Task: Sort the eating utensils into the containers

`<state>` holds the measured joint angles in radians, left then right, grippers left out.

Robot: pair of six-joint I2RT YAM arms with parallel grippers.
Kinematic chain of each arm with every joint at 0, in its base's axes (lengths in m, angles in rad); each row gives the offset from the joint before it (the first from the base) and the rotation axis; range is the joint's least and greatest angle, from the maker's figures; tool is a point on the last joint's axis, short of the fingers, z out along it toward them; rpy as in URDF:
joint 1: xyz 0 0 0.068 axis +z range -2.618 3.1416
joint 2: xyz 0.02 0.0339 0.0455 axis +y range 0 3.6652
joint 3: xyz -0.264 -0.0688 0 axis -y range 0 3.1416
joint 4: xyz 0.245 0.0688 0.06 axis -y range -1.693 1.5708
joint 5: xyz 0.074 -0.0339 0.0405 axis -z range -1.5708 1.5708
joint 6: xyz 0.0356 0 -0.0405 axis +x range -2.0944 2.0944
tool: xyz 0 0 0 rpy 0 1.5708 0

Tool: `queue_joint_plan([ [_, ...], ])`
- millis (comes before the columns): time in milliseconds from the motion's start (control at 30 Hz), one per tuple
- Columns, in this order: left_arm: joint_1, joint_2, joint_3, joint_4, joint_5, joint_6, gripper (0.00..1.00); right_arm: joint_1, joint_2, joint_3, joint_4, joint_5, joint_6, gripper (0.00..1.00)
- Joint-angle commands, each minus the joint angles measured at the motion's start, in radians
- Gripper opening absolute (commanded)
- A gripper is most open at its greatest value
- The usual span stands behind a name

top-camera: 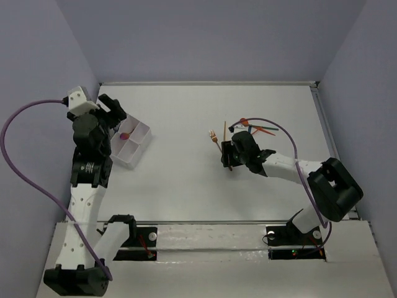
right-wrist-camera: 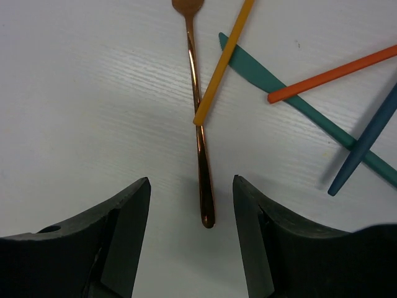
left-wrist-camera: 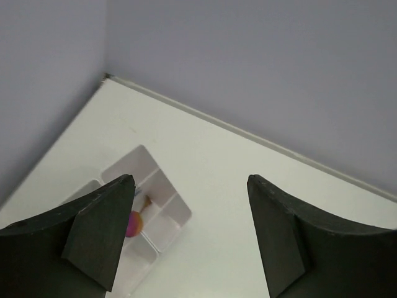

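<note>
Right gripper (right-wrist-camera: pixel 192 189) fingers stand apart, straddling the handle end of the copper fork (right-wrist-camera: pixel 198 124), which lies flat on the table (right-wrist-camera: pixel 74 93); neither finger touches it. A yellow stick (right-wrist-camera: pixel 224 62) crosses the fork. A teal knife (right-wrist-camera: pixel 254 65), orange stick (right-wrist-camera: pixel 335 73) and blue piece (right-wrist-camera: pixel 366 138) lie near. Left gripper (left-wrist-camera: pixel 190 186) hovers above the tray (left-wrist-camera: pixel 167 192), fingers apart, holding nothing.

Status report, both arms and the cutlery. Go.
Left gripper open, above tray. Right gripper open, straddling handle of copper utensil, not gripping. Yellow stick crossing that utensil.
</note>
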<state>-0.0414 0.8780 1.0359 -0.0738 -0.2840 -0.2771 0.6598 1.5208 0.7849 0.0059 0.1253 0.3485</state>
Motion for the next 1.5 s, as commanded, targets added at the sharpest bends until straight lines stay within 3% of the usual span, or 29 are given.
queue_joint_plan([
  [0,-0.017,-0.094,-0.128,0.019,0.372,-0.089,0.84,-0.008,0.039,0.071,-0.004,0.043,-0.034,0.62],
  [167,-0.017,-0.237,-0.287,0.046,0.546,-0.102,0.84,-0.008,0.114,0.122,-0.043,0.056,-0.034,0.60],
  [267,-0.017,-0.293,-0.344,0.042,0.554,-0.077,0.84,-0.008,0.168,0.137,-0.056,0.051,-0.031,0.54],
  [567,-0.017,-0.336,-0.353,0.043,0.623,-0.065,0.85,-0.008,0.185,0.134,-0.099,0.062,0.017,0.46],
  [600,-0.017,-0.340,-0.353,0.045,0.637,-0.066,0.85,-0.008,0.190,0.129,-0.098,0.053,0.012,0.40],
  [767,-0.017,-0.343,-0.359,0.049,0.664,-0.071,0.85,0.130,0.199,0.120,-0.119,0.062,0.038,0.23],
  [1100,-0.017,-0.343,-0.366,0.048,0.667,-0.076,0.85,0.253,0.191,0.071,-0.129,0.093,0.063,0.15],
  [1200,-0.017,-0.327,-0.369,0.054,0.680,-0.080,0.85,0.253,0.168,0.060,-0.121,0.091,0.058,0.19],
  [1267,-0.017,-0.318,-0.367,0.057,0.692,-0.085,0.85,0.253,0.177,0.073,-0.126,0.096,0.040,0.37],
  [1467,-0.017,-0.309,-0.370,0.057,0.687,-0.085,0.85,0.253,0.239,0.160,-0.121,0.114,-0.014,0.46],
])
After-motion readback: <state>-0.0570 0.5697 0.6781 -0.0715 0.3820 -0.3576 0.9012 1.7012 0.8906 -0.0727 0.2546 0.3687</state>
